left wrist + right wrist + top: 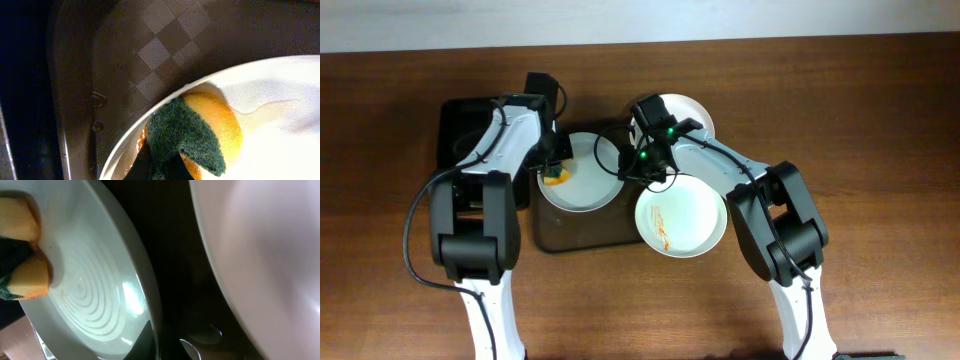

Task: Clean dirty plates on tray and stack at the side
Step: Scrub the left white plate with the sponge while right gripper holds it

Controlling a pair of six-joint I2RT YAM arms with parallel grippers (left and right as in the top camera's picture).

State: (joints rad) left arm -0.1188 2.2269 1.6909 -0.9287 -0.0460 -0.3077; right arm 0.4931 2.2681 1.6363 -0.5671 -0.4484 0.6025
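A white plate [582, 172] lies on the dark brown tray [570, 235]. My left gripper [552, 165] is shut on a yellow sponge with a green scrub pad [200, 130] and presses it on the plate's left inner edge [280, 125]. My right gripper [640, 168] straddles the same plate's right rim [90, 295], one finger inside and one outside [167, 345], shut on it. A second plate with orange smears [681, 215] overhangs the tray's right edge. A third plate [688, 110] sits behind the right gripper.
A smaller glossy black tray [460, 130] lies at the back left, next to the left arm. The brown tray's checkered floor [160, 50] shows left of the plate. Another white plate [265, 255] fills the right of the right wrist view. Bare wooden table surrounds everything.
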